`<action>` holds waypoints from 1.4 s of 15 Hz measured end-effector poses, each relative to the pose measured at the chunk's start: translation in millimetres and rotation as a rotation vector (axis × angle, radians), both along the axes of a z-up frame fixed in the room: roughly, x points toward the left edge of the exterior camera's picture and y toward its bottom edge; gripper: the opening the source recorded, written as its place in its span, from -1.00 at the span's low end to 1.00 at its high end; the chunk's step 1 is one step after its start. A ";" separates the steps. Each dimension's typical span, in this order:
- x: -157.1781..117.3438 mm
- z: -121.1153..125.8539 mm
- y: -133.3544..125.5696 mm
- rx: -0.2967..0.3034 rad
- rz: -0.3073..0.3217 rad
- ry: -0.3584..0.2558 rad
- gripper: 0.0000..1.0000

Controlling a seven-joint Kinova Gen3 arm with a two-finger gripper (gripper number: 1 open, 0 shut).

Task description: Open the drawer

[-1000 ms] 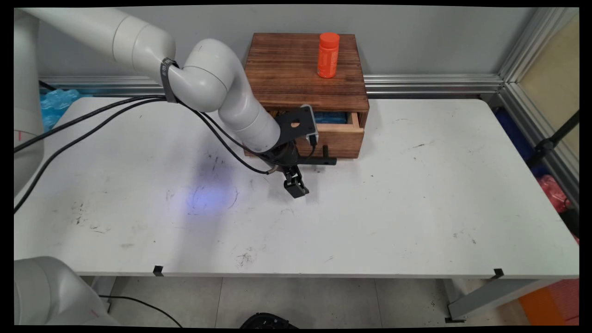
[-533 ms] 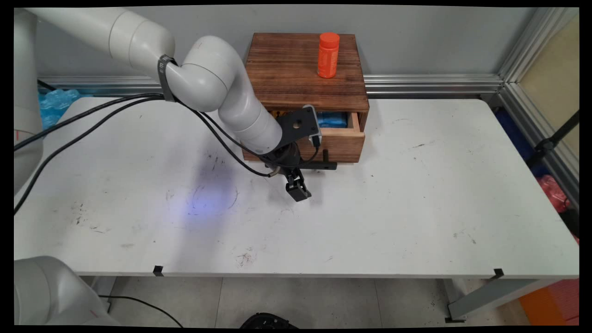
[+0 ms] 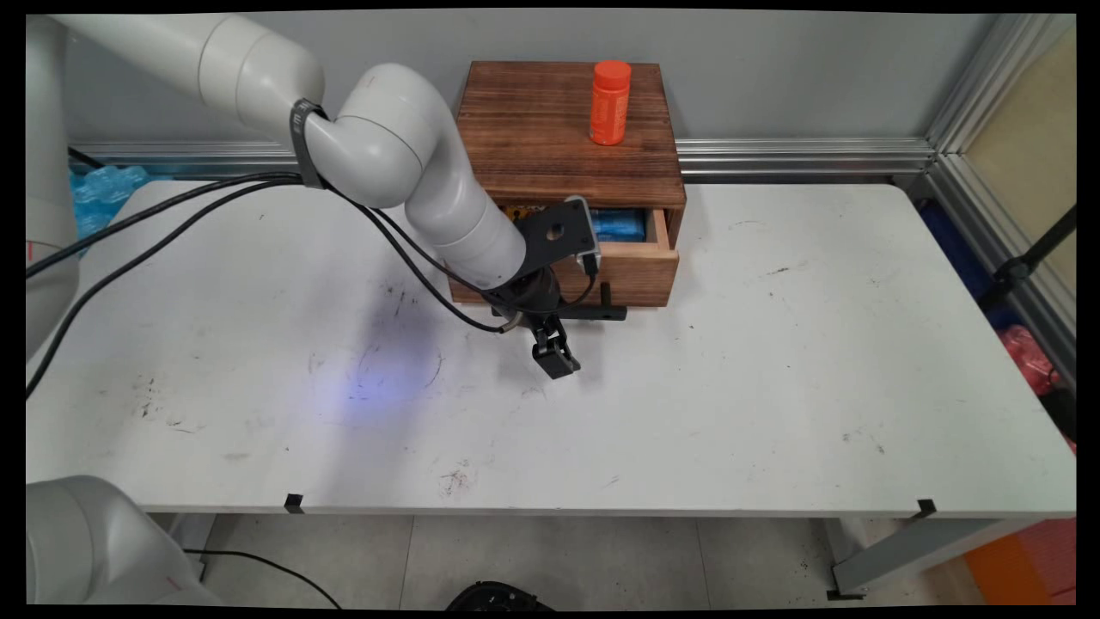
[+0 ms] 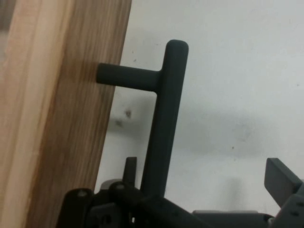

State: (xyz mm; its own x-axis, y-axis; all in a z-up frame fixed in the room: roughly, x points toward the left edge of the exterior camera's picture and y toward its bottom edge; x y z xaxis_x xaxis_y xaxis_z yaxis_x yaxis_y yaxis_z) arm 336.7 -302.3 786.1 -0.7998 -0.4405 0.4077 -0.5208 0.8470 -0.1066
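A dark wooden box (image 3: pixel 563 129) stands at the table's back with its drawer (image 3: pixel 640 271) pulled partly out. My gripper (image 3: pixel 554 340) is open at the drawer's black bar handle (image 3: pixel 606 312). In the hand view the handle (image 4: pixel 164 118) runs down between the fingers of my gripper (image 4: pixel 204 171). One finger (image 4: pixel 129 166) sits in the gap between the bar and the drawer front (image 4: pixel 57 118); the other finger (image 4: pixel 281 178) stands well off to the side. A blue packet (image 3: pixel 619 225) lies inside the drawer. An orange bottle (image 3: pixel 610 101) stands upright on the box top.
Black cables (image 3: pixel 172 223) hang from the arm across the table's left half. The white table (image 3: pixel 773 370) carries scuff marks. An aluminium rail (image 3: pixel 799 155) runs along the wall behind, and blue plastic (image 3: pixel 103 189) lies off the table's back left corner.
The drawer has slid a little further out toward the table's near side. My gripper moved with the handle, slightly nearer and to the right. The bottle has not moved.
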 end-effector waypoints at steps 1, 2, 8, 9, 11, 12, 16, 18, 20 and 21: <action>-0.3 0.5 0.6 0.000 0.000 -0.001 1.00; -0.4 0.8 1.1 0.001 0.000 -0.002 1.00; -1.6 3.6 4.1 0.001 -0.004 -0.006 1.00; -1.7 3.9 4.6 0.002 -0.004 -0.006 1.00; -2.2 4.5 6.8 0.006 -0.003 -0.005 1.00; -2.5 5.0 8.2 0.009 -0.002 -0.004 1.00; -4.2 7.4 14.3 0.020 -0.002 0.001 1.00; -4.9 8.5 17.2 0.025 -0.002 0.003 1.00; -6.0 10.0 22.0 0.033 -0.004 0.007 1.00; -6.7 10.7 24.5 0.037 -0.006 0.009 1.00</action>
State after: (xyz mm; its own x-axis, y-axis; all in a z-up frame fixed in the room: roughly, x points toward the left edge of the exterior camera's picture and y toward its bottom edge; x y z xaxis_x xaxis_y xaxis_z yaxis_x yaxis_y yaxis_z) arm 330.0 -277.8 796.8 -0.7987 -0.4509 0.3984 -0.5169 0.8531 -0.0706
